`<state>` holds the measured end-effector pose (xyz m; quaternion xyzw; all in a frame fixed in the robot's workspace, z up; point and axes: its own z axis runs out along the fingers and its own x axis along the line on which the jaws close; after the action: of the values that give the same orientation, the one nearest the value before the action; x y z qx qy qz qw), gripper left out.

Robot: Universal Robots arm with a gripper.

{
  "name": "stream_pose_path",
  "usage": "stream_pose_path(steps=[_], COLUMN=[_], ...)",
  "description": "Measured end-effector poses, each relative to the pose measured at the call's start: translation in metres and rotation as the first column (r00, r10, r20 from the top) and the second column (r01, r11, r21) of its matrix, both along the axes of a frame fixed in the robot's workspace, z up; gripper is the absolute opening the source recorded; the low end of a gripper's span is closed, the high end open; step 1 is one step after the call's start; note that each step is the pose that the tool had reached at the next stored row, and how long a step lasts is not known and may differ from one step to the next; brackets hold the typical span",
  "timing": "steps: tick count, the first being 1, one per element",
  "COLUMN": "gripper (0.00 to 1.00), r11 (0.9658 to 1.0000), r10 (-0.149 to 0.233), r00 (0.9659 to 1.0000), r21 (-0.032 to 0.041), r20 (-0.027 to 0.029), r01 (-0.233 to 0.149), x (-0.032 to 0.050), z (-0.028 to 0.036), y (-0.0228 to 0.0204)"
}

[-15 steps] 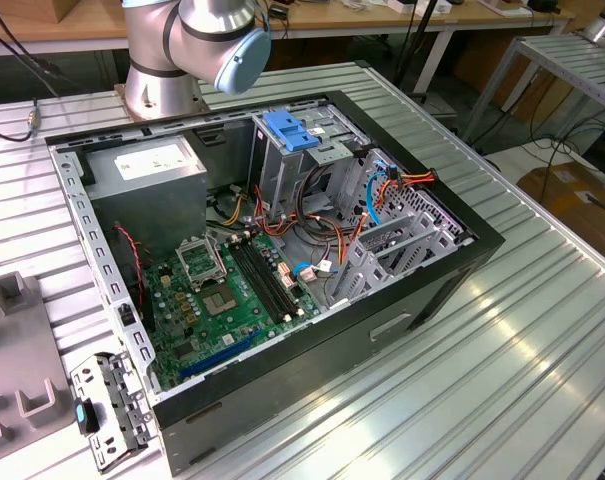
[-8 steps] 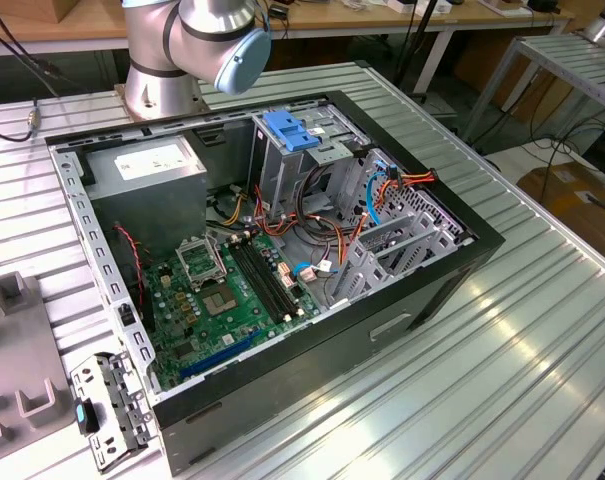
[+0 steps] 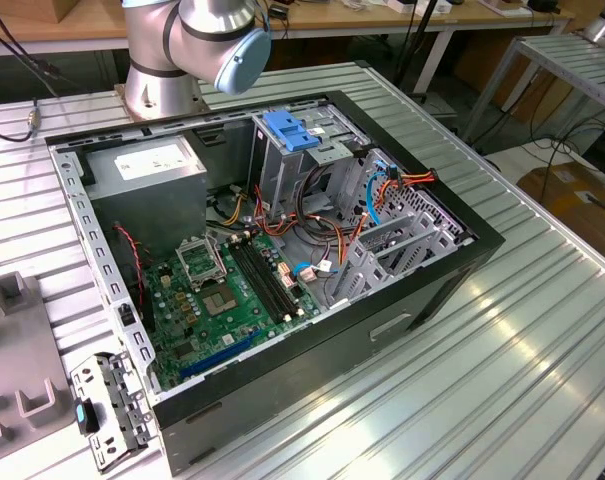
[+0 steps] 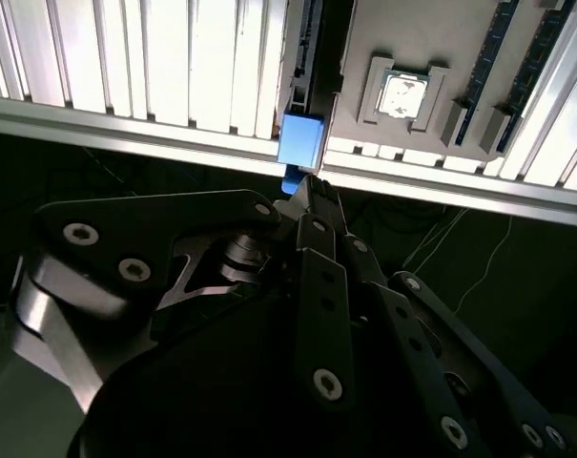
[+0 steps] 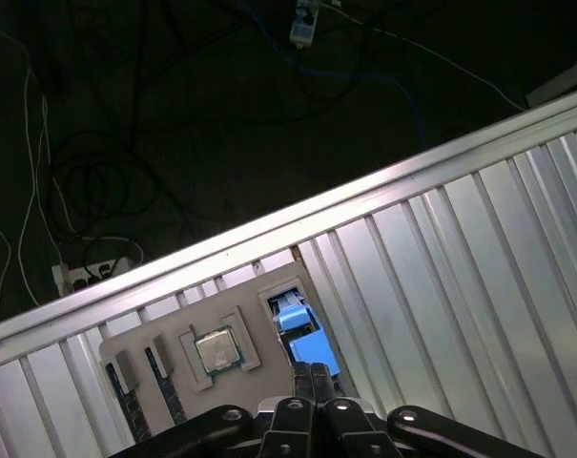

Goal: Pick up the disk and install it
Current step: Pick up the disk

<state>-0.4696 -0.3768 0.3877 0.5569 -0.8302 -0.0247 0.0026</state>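
Observation:
The disk (image 4: 300,141) shows its bright blue end, standing in a slot of a grey fixture plate (image 4: 412,38) near the table's edge. It is also in the first wrist view, the disk (image 5: 298,324) beside a seated processor chip (image 5: 216,351). My gripper (image 4: 310,189) has its black fingers drawn together at the blue end tab, a sliver of blue showing beside the tips. In the first wrist view the gripper (image 5: 313,374) meets the disk's near end. The open computer case (image 3: 382,330) lies in the exterior view.
Inside the case are a green motherboard (image 3: 222,290), a power supply (image 3: 152,170) and a tall metal drive cage with a lighter blue latch (image 3: 287,130), with loose cables around it. The arm's base (image 3: 202,40) stands behind. A metal bracket (image 3: 107,410) lies on the ribbed table (image 3: 482,400).

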Motion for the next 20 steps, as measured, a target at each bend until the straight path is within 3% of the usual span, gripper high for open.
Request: stream_pose_path(steps=[20], gripper=[0.11], r11=[0.9999], r10=[0.01], r00=[0.9999], r21=[0.0], r20=[0.0001], r01=[-0.01], x=[0.0], z=[0.0], y=[0.0])
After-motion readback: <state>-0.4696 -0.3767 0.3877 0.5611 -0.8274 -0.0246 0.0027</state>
